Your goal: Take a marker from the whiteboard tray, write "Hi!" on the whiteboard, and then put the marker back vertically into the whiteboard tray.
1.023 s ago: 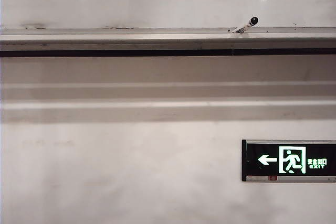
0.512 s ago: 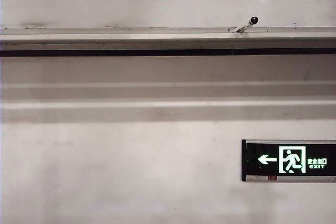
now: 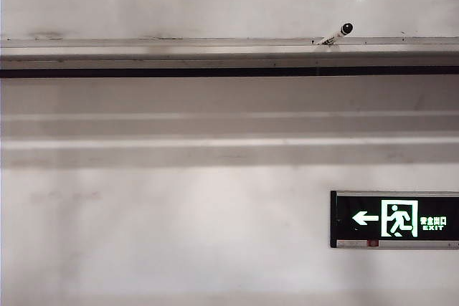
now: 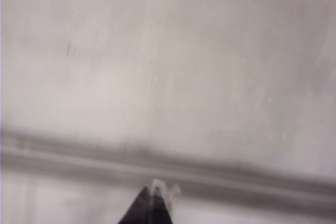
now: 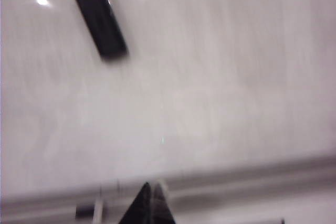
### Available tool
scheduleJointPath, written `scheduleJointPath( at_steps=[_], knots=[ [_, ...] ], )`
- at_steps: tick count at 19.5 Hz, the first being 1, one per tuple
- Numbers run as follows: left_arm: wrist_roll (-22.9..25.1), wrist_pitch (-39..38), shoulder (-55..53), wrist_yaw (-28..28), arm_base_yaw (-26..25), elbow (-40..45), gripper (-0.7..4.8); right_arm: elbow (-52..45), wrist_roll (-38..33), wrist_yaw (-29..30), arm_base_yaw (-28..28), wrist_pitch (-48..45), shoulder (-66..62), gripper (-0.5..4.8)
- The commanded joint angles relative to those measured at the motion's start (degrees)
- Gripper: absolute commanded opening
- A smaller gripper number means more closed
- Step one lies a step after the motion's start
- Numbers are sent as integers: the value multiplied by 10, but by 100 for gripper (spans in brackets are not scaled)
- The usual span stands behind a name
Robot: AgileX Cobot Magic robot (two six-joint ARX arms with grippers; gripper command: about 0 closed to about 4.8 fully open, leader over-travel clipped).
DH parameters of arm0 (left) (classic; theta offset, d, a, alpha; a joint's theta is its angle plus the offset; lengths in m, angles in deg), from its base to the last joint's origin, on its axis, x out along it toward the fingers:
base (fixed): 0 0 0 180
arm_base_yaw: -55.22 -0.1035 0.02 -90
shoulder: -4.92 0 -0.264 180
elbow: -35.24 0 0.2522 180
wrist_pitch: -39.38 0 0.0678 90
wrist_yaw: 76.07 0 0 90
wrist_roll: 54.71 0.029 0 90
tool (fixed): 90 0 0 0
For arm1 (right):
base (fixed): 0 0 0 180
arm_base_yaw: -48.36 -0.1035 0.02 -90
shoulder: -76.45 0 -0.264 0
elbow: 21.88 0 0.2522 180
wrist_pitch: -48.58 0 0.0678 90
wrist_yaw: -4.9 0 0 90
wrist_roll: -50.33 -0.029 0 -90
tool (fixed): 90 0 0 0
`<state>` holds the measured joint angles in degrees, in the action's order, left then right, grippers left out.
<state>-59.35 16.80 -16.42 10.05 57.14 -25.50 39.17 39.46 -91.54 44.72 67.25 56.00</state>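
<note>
— Marker [image 3: 338, 34] where?
— Leaning on whiteboard tray [image 3: 179, 44], right of middle, black cap tilted up-right against whiteboard [image 3: 229, 1].
— Grippers?
— Right gripper [image 5: 152, 188] clenched, empty, likely nearer. Left gripper [image 4: 157, 187] too blurred to tell. Both facing the board.

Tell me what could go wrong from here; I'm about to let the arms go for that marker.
1. The marker is tiny and lies tilted, black cap up, on the tray; a nudge could roll it off the ledge.
2. Both wrist views are blurred, so aiming is uncertain. The right gripper has its jaws shut; it must open before grasping.
3. The left gripper points at the tray too, and the arms could crowd each other.
</note>
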Motion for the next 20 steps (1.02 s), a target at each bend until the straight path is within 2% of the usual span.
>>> scheduleJointPath(
  at_steps=[1,3,7,9,12,15,20],
  knots=[
    [1,-38,-83,0,0,-123,-5,115,6,2,-1,24,-98,-1],
    [7,-86,-139,0,0,-207,-5,204,6,8,-1,66,-164,-1],
    [72,-198,-237,3,0,-347,-6,407,6,36,-1,238,-301,-1],
    [76,-275,-281,8,0,-418,-6,508,6,66,-1,337,-363,-1],
    [66,-314,-322,48,0,-488,-5,627,6,92,-2,434,-435,-1],
    [45,-325,-345,57,0,-529,-5,677,6,108,-2,485,-467,-1],
    [35,-356,-356,97,0,-542,-6,681,6,151,-3,551,-478,-1]
  ],
)
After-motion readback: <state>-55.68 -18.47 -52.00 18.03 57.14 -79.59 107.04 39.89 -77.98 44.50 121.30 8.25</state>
